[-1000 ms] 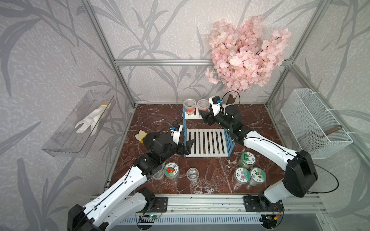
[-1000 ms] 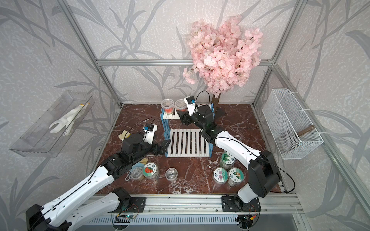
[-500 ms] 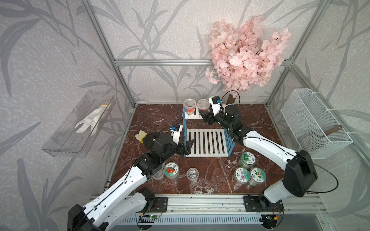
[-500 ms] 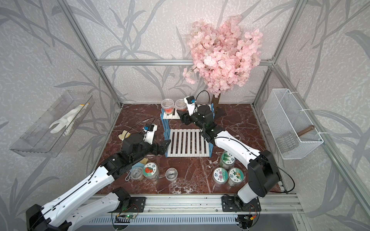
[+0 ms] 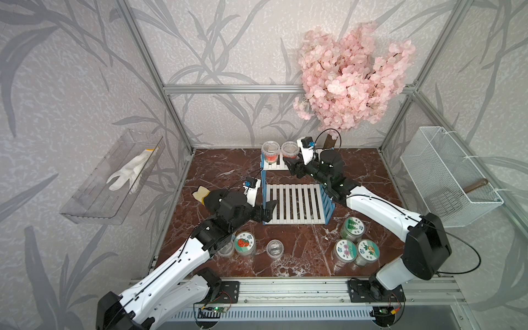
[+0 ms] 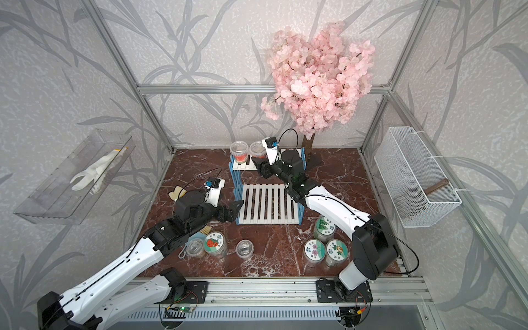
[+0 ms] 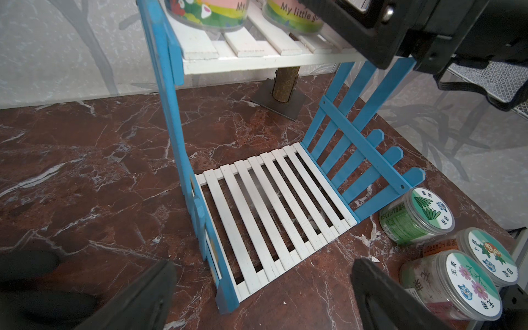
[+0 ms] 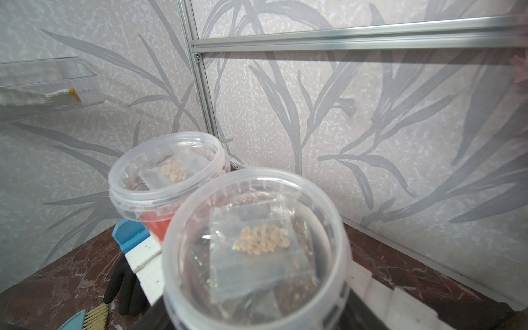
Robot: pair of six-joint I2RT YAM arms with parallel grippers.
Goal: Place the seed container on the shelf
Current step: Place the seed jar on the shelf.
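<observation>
Jaws of the right gripper (image 5: 289, 165) look closed around the lower sides of the seed container (image 5: 289, 148), a clear lidded tub with a packet of pale seeds (image 8: 258, 243) showing under its lid in the right wrist view. Dark finger parts flank its base there, though the contact itself is largely hidden. The tub stands upright on the upper board (image 5: 273, 166) of the shelf (image 5: 294, 204), just beside a second clear tub (image 5: 270, 149) already parked on that board. The left gripper (image 7: 264, 270) stands wide apart and empty, low by the front left corner of the shelf's bare lower board. Further out, several labelled jars (image 5: 353, 227) and two small clear tubs (image 5: 275, 248) sit on the marble floor (image 5: 228, 171). By my reading the carrying is done and the container is at its place. What remains is letting go, checking that it sits flat on the slats, and backing the arm away without nudging either tub.
</observation>
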